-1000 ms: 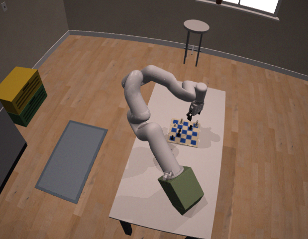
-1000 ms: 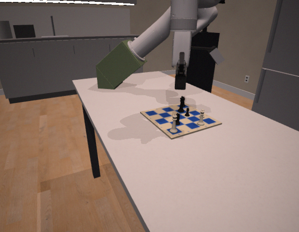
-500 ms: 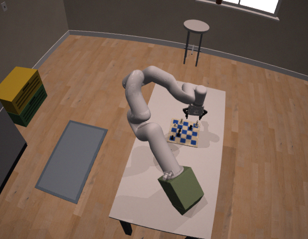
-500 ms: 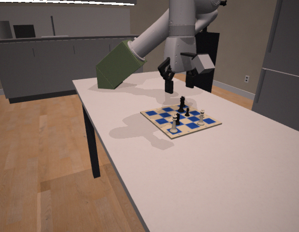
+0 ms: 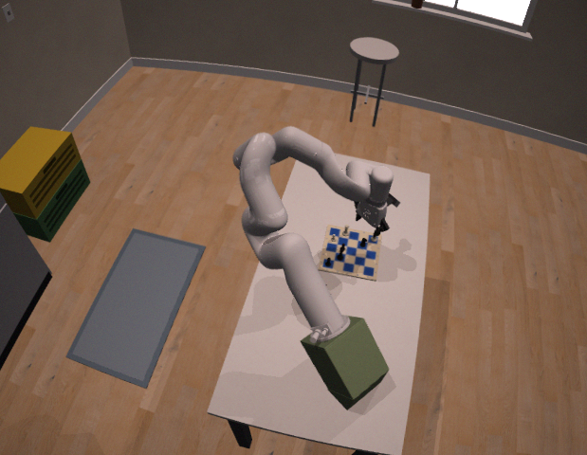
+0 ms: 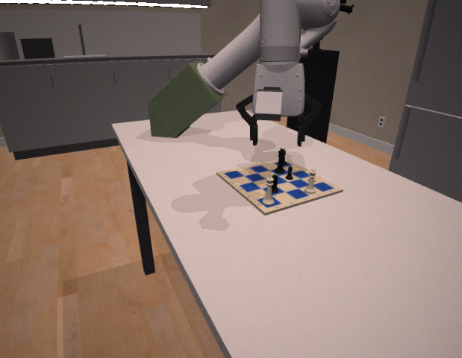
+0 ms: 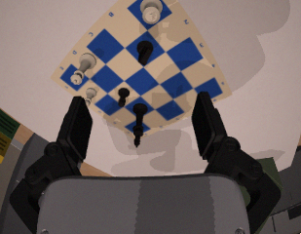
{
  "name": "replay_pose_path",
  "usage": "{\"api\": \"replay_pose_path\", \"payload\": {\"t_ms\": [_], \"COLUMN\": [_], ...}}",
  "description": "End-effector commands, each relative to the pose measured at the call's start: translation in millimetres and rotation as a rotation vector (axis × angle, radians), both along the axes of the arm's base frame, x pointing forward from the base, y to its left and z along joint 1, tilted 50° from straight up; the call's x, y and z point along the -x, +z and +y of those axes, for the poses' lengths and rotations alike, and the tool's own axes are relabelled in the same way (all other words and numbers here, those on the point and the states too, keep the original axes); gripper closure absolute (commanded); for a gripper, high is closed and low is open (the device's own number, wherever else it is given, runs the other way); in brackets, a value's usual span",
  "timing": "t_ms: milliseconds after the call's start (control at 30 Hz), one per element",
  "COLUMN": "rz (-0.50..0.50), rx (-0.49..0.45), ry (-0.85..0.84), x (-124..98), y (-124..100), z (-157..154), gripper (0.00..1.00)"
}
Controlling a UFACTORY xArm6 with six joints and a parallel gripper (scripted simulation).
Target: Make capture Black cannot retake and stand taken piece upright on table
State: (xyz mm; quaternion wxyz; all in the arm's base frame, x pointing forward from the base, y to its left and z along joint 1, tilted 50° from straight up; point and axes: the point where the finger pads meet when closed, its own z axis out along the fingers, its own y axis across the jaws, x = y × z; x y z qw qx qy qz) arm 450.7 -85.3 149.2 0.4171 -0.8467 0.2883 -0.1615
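Observation:
My gripper is open, empty and pointing down, above the far side of the board in the exterior view. A tall white piece stands on a corner square, with a black piece diagonally beside it. Another white piece stands near a white pawn. A black pawn is near a tall black piece, which partly hides a black piece at a corner.
The board lies on the white table. The arm's green base block stands at the table's other end. The arm arches over the table, and its shadows fall around the board. A stool stands beyond the table.

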Motion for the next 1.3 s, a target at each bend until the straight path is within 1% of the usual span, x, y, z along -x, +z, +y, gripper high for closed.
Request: {"api": "replay_pose_path", "payload": {"t_ms": [0, 200, 233, 367, 400, 1267], "rz": [0.194, 0.397, 0.415, 0.419, 0.419, 0.419], "rx": [-0.122, -0.262, -0.272, -0.275, -0.275, -0.275], "ry": [-0.157, -0.332, -0.346, -0.350, -0.350, -0.350], "x": [-1.1, -1.5, -1.6, -1.6, -1.6, -1.6], "y": [0.1, -0.8, -0.8, -0.9, -0.9, -0.9], "z": [-0.2, 0.6, 0.6, 0.7, 0.7, 0.7], "gripper": [0.00, 0.00, 0.00, 0.00, 0.63, 0.63]}}
